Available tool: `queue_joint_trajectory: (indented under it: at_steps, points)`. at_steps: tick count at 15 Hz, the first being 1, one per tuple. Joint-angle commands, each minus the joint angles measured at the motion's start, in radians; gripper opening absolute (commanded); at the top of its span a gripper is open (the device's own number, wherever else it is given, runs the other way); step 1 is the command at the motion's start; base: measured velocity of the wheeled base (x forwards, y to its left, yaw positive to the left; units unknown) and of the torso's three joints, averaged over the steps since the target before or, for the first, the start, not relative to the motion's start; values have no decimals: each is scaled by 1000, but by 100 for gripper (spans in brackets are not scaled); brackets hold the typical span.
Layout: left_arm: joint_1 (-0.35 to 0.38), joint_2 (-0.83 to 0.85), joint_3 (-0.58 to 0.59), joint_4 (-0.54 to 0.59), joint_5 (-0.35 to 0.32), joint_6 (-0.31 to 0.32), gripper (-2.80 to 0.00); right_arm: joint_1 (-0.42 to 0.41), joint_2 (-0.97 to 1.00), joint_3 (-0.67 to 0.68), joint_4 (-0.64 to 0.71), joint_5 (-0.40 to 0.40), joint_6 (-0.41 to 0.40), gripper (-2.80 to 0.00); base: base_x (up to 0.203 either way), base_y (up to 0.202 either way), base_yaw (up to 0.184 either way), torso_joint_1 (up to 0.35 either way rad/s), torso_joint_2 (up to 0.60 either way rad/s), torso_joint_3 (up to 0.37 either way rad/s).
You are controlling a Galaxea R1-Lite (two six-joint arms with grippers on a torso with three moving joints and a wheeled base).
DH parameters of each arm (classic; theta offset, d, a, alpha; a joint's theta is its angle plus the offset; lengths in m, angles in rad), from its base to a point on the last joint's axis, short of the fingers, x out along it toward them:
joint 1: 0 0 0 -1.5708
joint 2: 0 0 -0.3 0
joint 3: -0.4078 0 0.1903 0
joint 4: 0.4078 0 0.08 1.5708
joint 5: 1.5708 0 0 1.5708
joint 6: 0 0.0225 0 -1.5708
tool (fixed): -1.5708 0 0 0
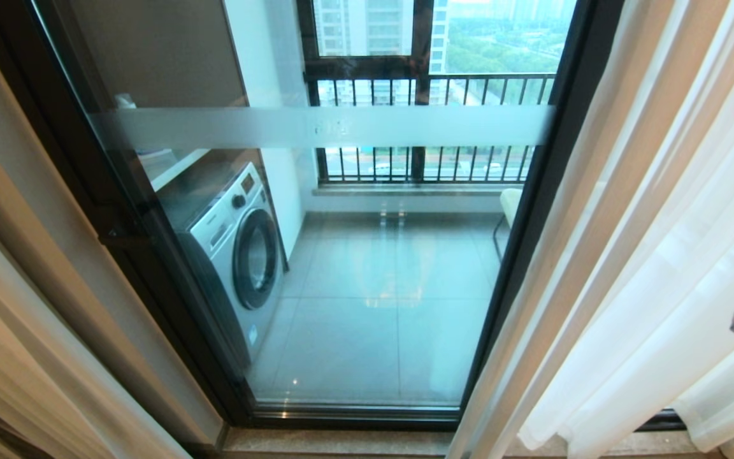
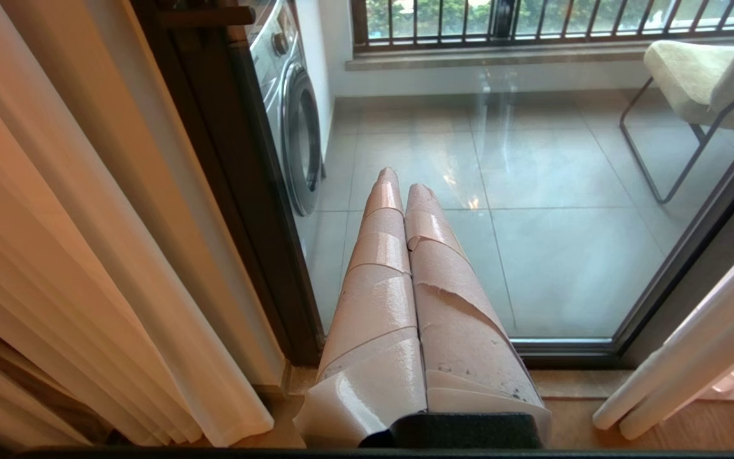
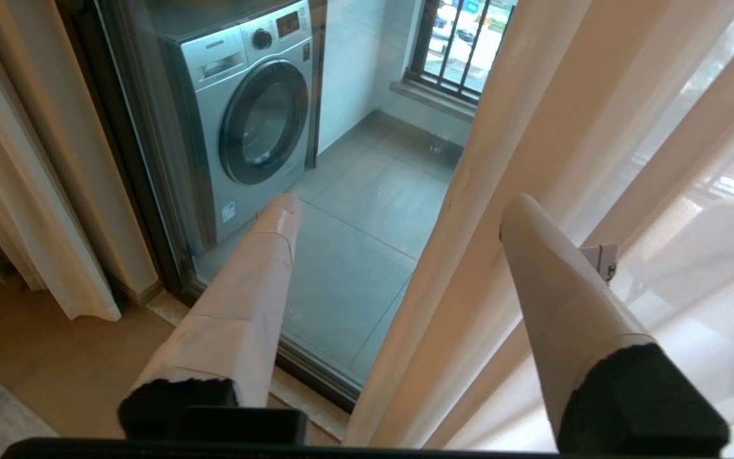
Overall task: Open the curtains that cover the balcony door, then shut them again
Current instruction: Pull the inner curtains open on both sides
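The curtains (image 1: 647, 255) hang bunched on both sides of the door (image 1: 354, 268), whose glass is bare — so the opening half looks done and the closing is left. The right hand (image 3: 399, 210) has its fingers spread wide, holding nothing, with the curtain edge between them. The left hand (image 2: 402, 182) is shut and empty, low before the glass. In the head view only a fingertip shows at the right edge; the curtain tops are cut off.
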Motion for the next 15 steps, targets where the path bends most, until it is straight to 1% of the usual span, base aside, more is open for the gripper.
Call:
queue_joint_trajectory:
  at_steps: [1,3,6,9,11,14,15]
  points:
    - [1,-1,0,0,0,0,-280,8,66,16,-36,1,-8,0,0,0,0,0,0,0]
    - [1,-1,0,0,0,0,-280,3,114,24,-86,-2,-15,0,0,0,0,0,0,0]
    - [1,-1,0,0,0,-1,-280,-46,225,14,-185,-27,-23,0,0,0,0,0,0,0]
    - [1,0,-1,0,0,0,-280,-71,340,-50,-218,-69,-38,0,0,0,0,0,0,0]
    - [0,0,0,0,0,0,-280,-72,423,-95,-239,-75,-41,0,0,0,0,0,0,0]
    - [1,-1,0,0,0,0,-280,-72,550,-160,-344,-76,-38,0,0,0,0,0,0,0]
    - [1,1,0,0,0,0,-280,-72,577,-190,-360,-76,-38,0,0,0,0,0,0,0]
